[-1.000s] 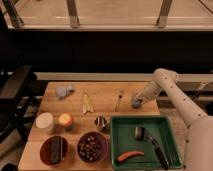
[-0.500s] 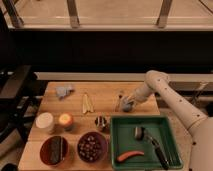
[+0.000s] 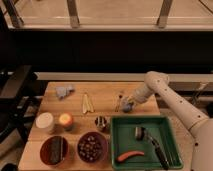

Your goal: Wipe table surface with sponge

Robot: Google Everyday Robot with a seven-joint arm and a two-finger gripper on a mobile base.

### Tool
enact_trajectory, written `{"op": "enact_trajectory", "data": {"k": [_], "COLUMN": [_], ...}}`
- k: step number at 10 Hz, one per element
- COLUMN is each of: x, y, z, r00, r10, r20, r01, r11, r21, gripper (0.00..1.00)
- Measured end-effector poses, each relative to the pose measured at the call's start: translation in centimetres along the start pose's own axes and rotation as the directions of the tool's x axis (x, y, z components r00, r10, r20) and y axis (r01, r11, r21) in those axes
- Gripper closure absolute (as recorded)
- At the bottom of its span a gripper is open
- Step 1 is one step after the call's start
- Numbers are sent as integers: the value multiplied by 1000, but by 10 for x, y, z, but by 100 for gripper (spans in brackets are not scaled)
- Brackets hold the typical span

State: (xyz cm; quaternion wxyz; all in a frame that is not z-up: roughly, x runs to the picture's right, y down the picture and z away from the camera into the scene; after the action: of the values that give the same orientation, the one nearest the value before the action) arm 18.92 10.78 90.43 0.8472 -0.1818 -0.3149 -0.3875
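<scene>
My white arm reaches in from the right over the wooden table [image 3: 107, 95]. The gripper [image 3: 127, 105] is low at the table's right middle, just behind the green tray. A small bluish-grey lump, seemingly the sponge [image 3: 128, 107], sits at its tip against the tabletop. A thin utensil [image 3: 119, 100] lies just left of the gripper.
A green tray [image 3: 170, 131] at the front right holds a red item [image 3: 129, 155] and dark tools. A grey-blue crumpled thing [image 3: 64, 91] lies back left, pale sticks [image 3: 87, 102] in the middle. A white cup [image 3: 45, 122], an orange cup [image 3: 65, 119], a small tin [image 3: 101, 122] and two dark bowls [image 3: 54, 149] stand front left.
The gripper has moved left along the table, from near the right edge to beside the thin utensil.
</scene>
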Motion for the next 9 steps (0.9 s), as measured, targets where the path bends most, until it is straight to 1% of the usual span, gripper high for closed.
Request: {"op": "enact_trajectory", "data": {"k": [2, 4, 5, 6, 7, 9], "x": [6, 11, 18, 27, 40, 63], "y": [23, 30, 31, 27, 16, -7], "z": [-10, -16, -20, -24, -28, -30], "r00": [998, 996, 995, 994, 994, 995], "r10": [50, 76, 84, 80, 56, 11], "r20": [-27, -49, -61, -74, -89, -98], "r01": [-50, -75, -84, -79, -56, -12], "r11": [999, 997, 996, 997, 998, 1000], "r21": [-2, 6, 9, 9, 4, -9], "gripper": [100, 100, 100, 100, 100, 100]}}
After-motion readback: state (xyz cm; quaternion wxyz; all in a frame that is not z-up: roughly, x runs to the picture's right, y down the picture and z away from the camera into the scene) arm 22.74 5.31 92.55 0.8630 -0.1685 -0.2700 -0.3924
